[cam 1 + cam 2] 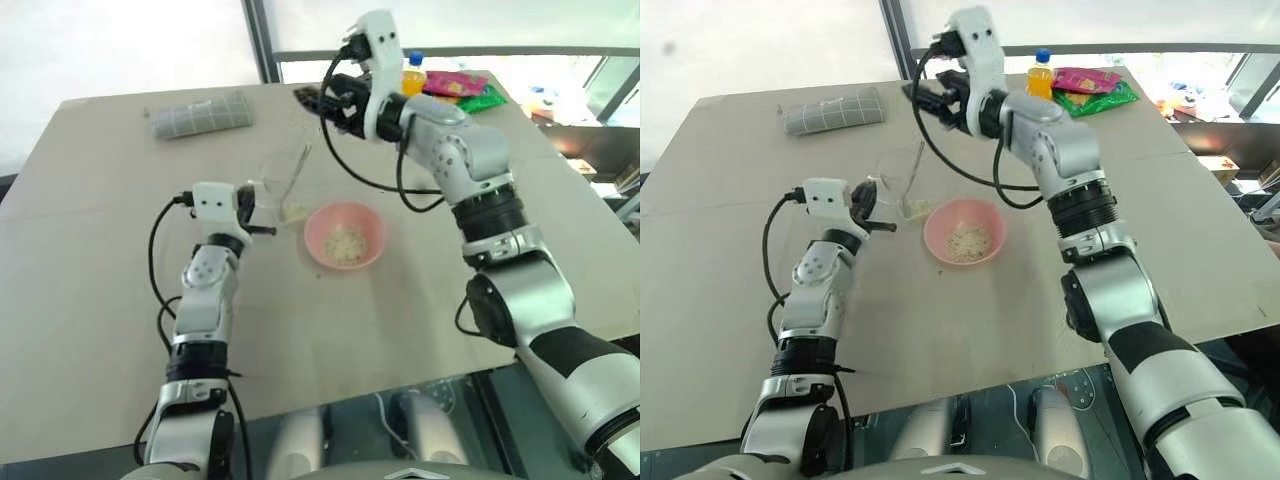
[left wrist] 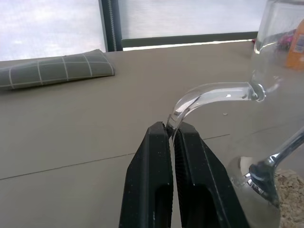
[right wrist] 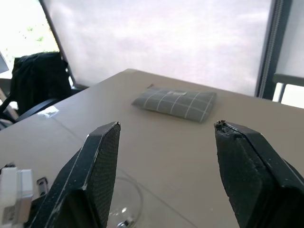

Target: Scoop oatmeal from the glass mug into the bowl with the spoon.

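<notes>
The glass mug (image 1: 283,185) stands on the table just left of the pink bowl (image 1: 312,228). My left gripper (image 2: 171,129) is shut on the mug's curved handle (image 2: 209,93). The spoon (image 1: 300,172) leans inside the mug, its handle sticking up past the rim and its bowl end (image 2: 268,168) resting by the oatmeal (image 2: 290,199) at the bottom. More oatmeal (image 1: 345,243) lies in the pink bowl. My right gripper (image 3: 166,126) hovers above and behind the mug, open, with nothing between its fingers and apart from the spoon.
A grey checked pouch (image 1: 200,116) lies at the table's far left. An orange bottle (image 1: 413,75) and bright snack packets (image 1: 462,90) sit at the far right corner. A dark chair (image 3: 33,76) stands beyond the table.
</notes>
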Controlling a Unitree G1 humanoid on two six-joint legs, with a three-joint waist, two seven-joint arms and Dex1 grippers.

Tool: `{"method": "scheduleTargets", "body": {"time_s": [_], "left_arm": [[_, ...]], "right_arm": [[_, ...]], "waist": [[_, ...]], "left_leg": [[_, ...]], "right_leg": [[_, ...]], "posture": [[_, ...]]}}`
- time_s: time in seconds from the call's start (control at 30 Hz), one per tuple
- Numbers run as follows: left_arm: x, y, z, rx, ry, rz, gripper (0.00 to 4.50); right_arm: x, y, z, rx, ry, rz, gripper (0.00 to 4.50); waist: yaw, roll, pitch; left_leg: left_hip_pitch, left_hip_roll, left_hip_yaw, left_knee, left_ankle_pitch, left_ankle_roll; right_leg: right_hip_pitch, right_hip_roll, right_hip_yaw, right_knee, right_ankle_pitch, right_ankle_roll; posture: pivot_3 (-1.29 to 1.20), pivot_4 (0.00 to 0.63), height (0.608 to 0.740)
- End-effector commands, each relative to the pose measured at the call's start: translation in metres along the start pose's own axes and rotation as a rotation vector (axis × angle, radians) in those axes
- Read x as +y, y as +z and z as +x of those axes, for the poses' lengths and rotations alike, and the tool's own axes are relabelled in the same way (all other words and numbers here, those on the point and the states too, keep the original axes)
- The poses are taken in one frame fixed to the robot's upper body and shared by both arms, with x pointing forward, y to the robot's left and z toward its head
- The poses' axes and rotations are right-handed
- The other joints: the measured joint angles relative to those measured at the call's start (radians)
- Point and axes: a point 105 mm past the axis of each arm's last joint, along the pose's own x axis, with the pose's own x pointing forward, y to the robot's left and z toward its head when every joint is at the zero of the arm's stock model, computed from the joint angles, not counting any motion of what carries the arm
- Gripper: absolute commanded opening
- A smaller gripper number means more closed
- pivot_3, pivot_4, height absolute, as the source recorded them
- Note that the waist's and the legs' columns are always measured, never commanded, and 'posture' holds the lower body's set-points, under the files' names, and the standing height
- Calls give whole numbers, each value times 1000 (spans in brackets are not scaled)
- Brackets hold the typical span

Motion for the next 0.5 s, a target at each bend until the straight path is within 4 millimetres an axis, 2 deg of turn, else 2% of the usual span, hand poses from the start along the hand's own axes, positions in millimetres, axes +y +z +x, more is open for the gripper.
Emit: {"method": "scheduleTargets", "body": {"time_s": [0.03,0.07,0.17,0.23,0.3,0.5], "left_arm": [[4,13,-2,-44,14,-1,0],[5,13,-2,-45,16,-1,0],[4,16,-1,-55,16,6,930],[4,17,-1,-61,17,14,1839],[4,17,-3,-68,16,13,2539],[3,18,-12,-75,7,25,2539]], "right_arm": [[-10,26,-7,-92,-43,-29,3244],[-13,25,-8,-92,-49,-28,3244],[-20,20,-13,-85,-78,-31,3286],[-23,19,-15,-84,-90,-30,3286],[-25,19,-17,-86,-100,-31,3286],[-29,19,-22,-92,-120,-40,3286]], "waist": [[0,0,0],[0,0,0],[0,0,0],[-1,0,0],[-1,0,0],[-1,0,0]], "left_leg": [[0,0,0,0,0,0],[0,0,0,0,0,0],[0,0,0,0,0,0],[0,0,0,0,0,0],[0,0,0,0,0,0],[0,0,0,0,0,0]], "right_leg": [[0,0,0,0,0,0],[0,0,0,0,0,0],[0,0,0,0,0,0],[0,0,0,0,0,0],[0,0,0,0,0,0],[0,0,0,0,0,0]], "posture": [[0,150,740],[0,150,740],[0,150,740],[0,150,740],[0,150,740],[0,150,740]]}}
